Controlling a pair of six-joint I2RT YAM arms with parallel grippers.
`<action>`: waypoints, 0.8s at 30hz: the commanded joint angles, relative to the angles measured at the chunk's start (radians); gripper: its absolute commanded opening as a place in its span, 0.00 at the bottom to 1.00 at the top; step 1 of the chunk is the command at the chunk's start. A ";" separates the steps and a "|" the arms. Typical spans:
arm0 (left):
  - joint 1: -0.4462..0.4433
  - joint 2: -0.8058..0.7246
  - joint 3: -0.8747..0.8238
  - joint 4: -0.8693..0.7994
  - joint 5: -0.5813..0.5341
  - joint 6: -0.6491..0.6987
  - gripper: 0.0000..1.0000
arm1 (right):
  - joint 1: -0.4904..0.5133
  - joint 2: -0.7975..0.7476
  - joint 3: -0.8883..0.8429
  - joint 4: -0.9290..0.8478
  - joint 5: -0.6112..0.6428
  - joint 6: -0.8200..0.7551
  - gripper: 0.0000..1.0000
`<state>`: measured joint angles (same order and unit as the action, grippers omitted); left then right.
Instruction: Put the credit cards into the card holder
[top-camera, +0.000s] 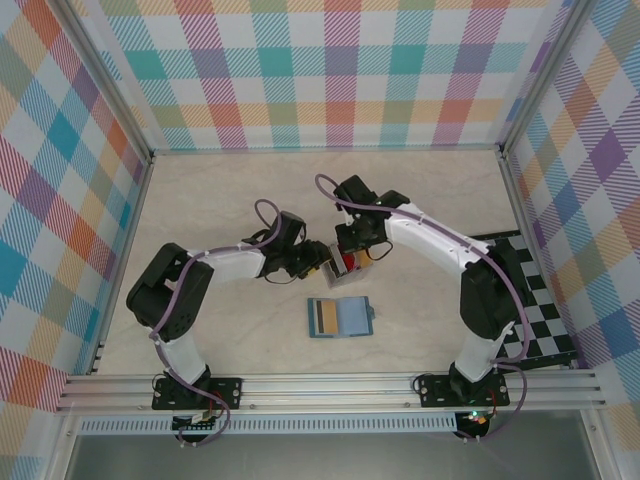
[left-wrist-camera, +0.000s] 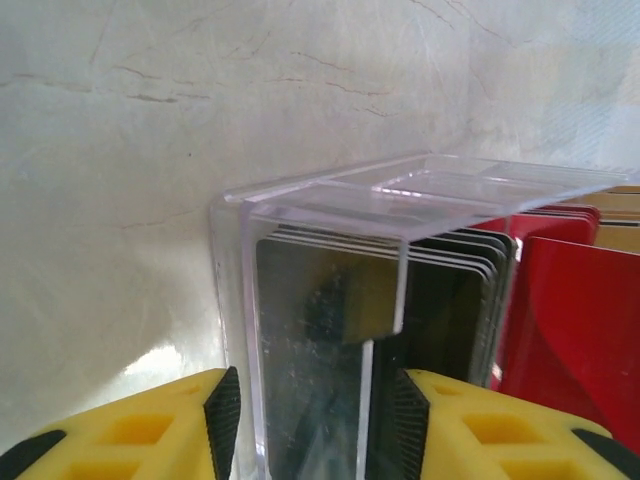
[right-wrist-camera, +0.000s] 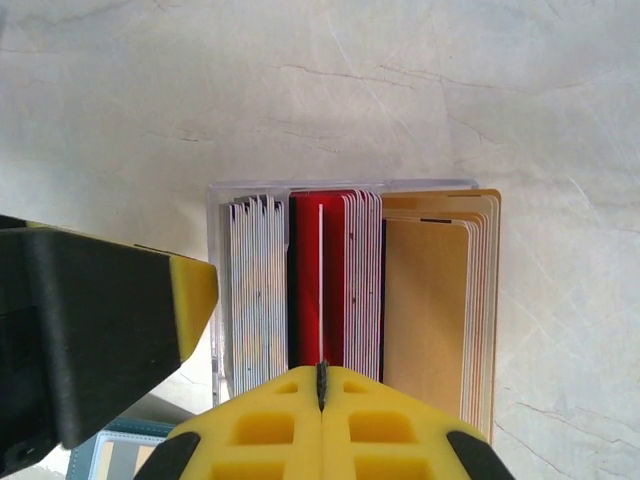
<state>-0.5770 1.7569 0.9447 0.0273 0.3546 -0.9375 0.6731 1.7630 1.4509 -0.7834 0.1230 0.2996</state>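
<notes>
Carrying everything, the pale worktop (top-camera: 220, 200) has both arms meeting near its middle. The holder (top-camera: 352, 317) lies open and flat just toward the near edge from them, its long axis parallel to that edge, with a gold card (top-camera: 322, 317) already on its left half. The clear rack (left-wrist-camera: 330, 200) stands just beyond it, packed with cards (right-wrist-camera: 430, 300) on edge in grey, red and gold groups.

The left end effector (left-wrist-camera: 315, 400) sits with its jaws part-way apart astride the rack's end wall; whether they press it I cannot tell. The right end effector (right-wrist-camera: 321, 385) is closed to a seam, apparently pinching the thin edge of a red card (right-wrist-camera: 320, 280) in the middle group.

The right arm has the card, so the move looks to be its own: lift the card clear of the rack, carry it toward the near edge, then tip it from standing to flat to meet a slot. The holder is loose and could slide.
</notes>
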 joint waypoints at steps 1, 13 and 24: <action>0.007 -0.071 -0.015 -0.020 -0.017 0.016 0.50 | -0.012 -0.042 -0.011 0.009 -0.039 0.022 0.00; 0.011 -0.146 -0.010 0.001 -0.007 -0.007 0.55 | -0.050 -0.092 -0.041 0.050 -0.116 0.053 0.00; 0.071 -0.130 -0.110 0.331 0.097 -0.231 0.66 | -0.063 -0.160 -0.048 0.058 -0.217 0.090 0.00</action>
<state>-0.5220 1.6348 0.8581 0.1932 0.3996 -1.0821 0.6209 1.6642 1.4166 -0.7414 -0.0368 0.3565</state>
